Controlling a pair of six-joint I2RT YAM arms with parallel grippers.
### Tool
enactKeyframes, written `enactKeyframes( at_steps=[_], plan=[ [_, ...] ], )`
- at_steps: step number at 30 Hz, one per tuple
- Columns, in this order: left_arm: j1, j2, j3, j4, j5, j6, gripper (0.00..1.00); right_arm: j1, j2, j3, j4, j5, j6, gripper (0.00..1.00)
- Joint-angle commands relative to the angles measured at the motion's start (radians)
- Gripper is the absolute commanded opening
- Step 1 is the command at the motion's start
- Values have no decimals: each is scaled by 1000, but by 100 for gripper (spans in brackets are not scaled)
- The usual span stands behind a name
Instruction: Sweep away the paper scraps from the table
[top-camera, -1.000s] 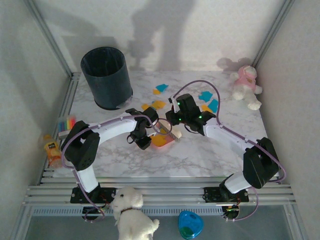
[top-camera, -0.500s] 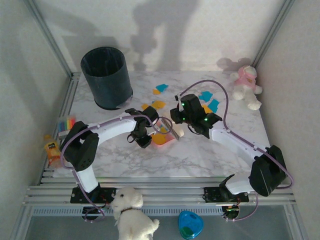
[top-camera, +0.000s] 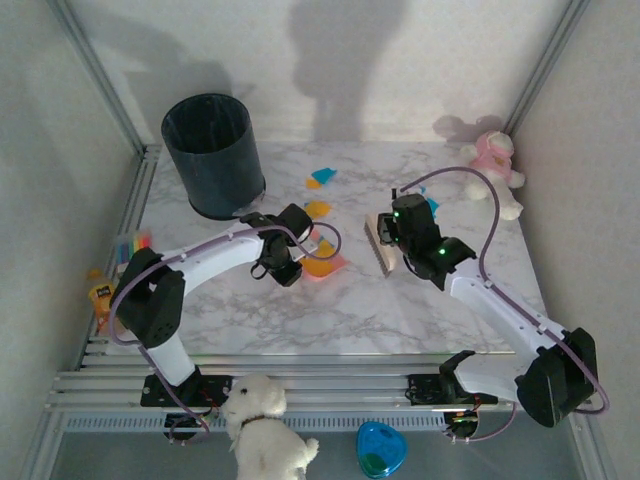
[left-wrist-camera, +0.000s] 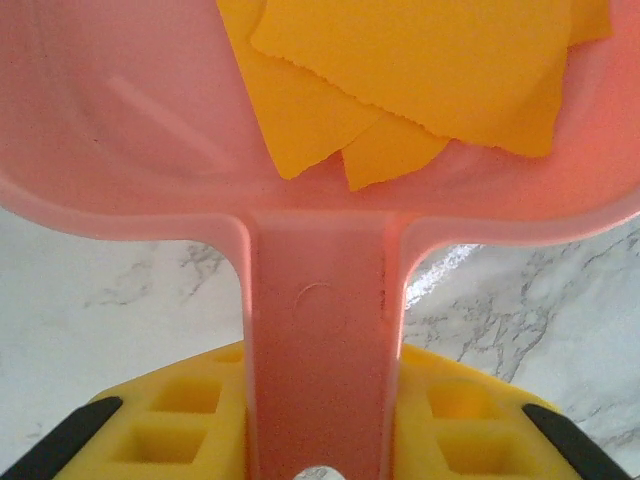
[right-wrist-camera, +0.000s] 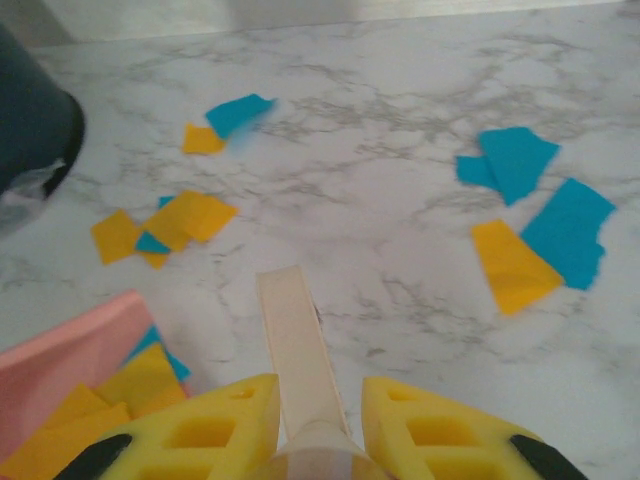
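Note:
A pink dustpan (top-camera: 325, 265) is held just above the table (top-camera: 300, 320) with orange scraps (left-wrist-camera: 420, 60) in it. My left gripper (top-camera: 296, 250) is shut on its handle (left-wrist-camera: 318, 340). To its right, my right gripper (top-camera: 398, 238) is shut on a cream brush (top-camera: 379, 243), whose back (right-wrist-camera: 293, 340) points away over the marble. Loose paper scraps lie beyond: teal (right-wrist-camera: 240, 112) and orange (right-wrist-camera: 185, 217) to the left, teal (right-wrist-camera: 515, 160) and orange (right-wrist-camera: 510, 265) to the right. In the right wrist view the dustpan's corner (right-wrist-camera: 60, 365) sits at lower left.
A dark bin (top-camera: 213, 150) stands at the back left of the table. A pink plush toy (top-camera: 490, 170) sits at the back right corner. A pack of coloured strips (top-camera: 132, 247) lies at the left edge. A white plush dog (top-camera: 262, 430) sits in front of the rails.
My right gripper has carried the brush to the right, away from the dustpan's mouth. The left gripper has nudged the dustpan a little farther back.

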Motion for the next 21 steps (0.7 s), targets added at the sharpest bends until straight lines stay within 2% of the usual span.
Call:
enactKeyframes(
  at_steps=[1,8,21],
  plan=[
    [15,-41,42,24,-1,-28,0,-26,-42,-18,-16,52,26,0],
    [36,-97,59,82,87,-20,0,-57,-70,-42,-28,51,29,0],
    [138,-201,106,169,273,-30,0,-68,-53,-43,-28,15,42,0]
  ],
)
